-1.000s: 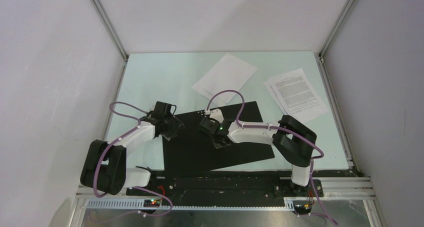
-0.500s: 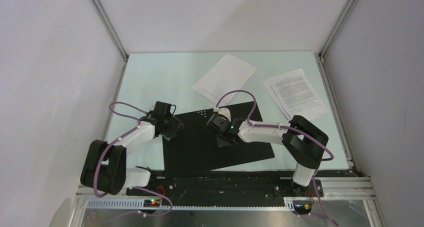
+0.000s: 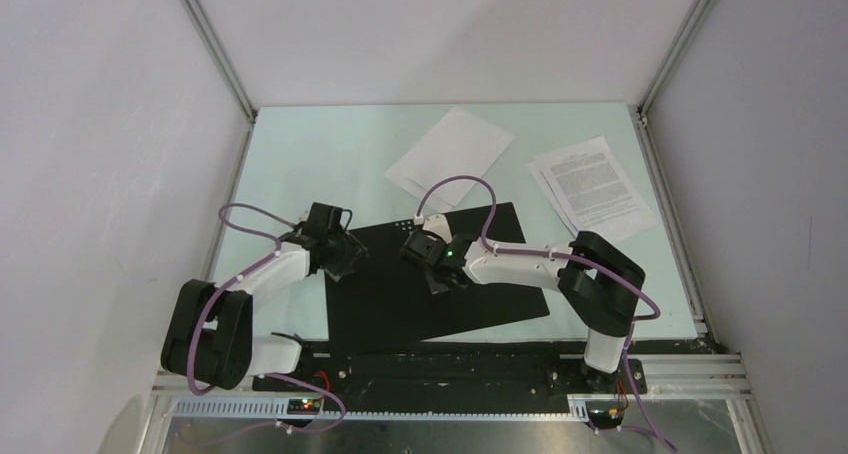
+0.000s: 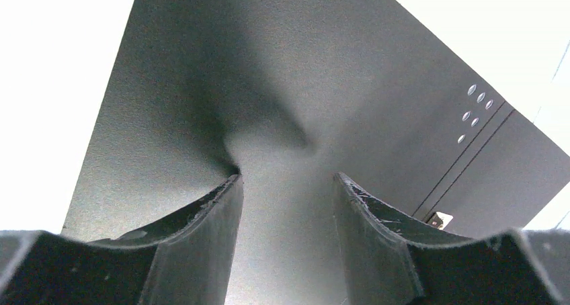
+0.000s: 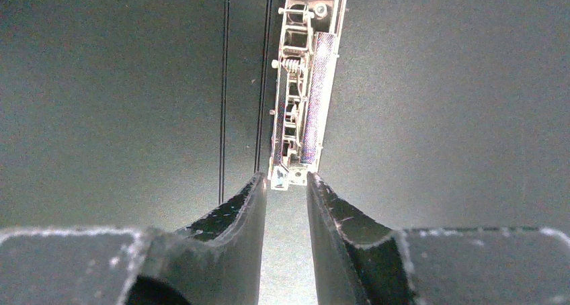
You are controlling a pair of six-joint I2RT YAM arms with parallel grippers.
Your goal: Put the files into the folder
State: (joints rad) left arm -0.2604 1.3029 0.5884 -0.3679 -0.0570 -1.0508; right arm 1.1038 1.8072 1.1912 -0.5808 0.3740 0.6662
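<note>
The folder (image 3: pixel 470 304) is lying open, black side up, at the middle of the bench's (image 3: pixel 300 164) near edge. The left hand (image 3: pixel 343 259) is gaping moderately wide at its left edge. The right hand (image 5: pixel 287 179) is standing narrowly parted at the metal clip (image 5: pixel 302 83). The blank files are lying at the far middle, and the printed files toward the far-right corner.

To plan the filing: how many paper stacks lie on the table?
2: the blank stack, far middle; the printed stack, far right. Sheets underneath may be hidden.

Matt black folder (image 4: pixel 302 83); shiny silver metal clip (image 5: pixel 306 90).
</note>
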